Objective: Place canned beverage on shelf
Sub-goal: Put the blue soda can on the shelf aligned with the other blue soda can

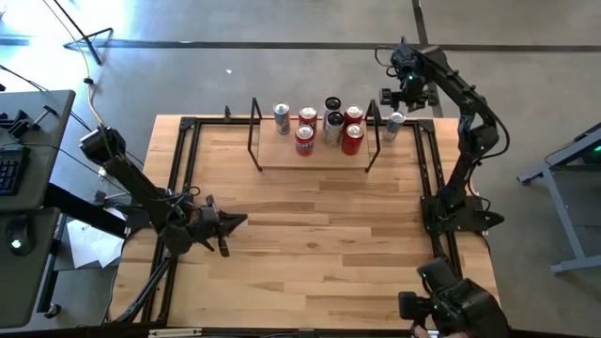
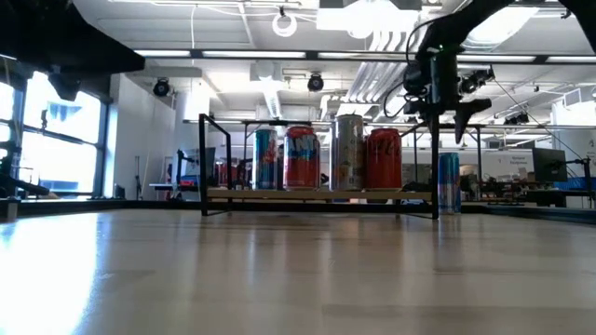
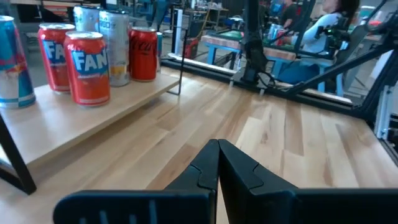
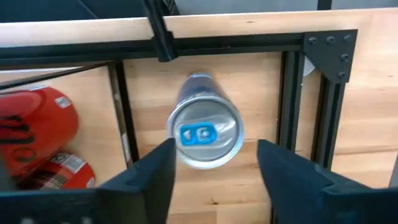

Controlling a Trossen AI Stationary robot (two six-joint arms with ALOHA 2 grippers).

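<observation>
Blue can: a slim blue-and-silver can (image 1: 394, 125) is standing upright on the tabletop (image 1: 319, 235) just right of the shelf (image 1: 315, 155), outside its right black rod frame (image 1: 375, 136).
Right gripper: the right gripper (image 4: 214, 165) is hovering directly above that can, fingers spread wide on either side of its lid, not touching it.
In the way: the shelf's right frame is standing between the can and the plank; the black tabletop rail (image 4: 298, 112) is running close on the can's other side.
Shelf contents: seven upright cans — red ones (image 1: 304, 141), a silver one (image 1: 282, 117), two dark-topped ones (image 1: 332, 103).
Left gripper: the left gripper (image 1: 225, 225) is held up above the tabletop at the near left, fingers pressed together, holding nothing.
</observation>
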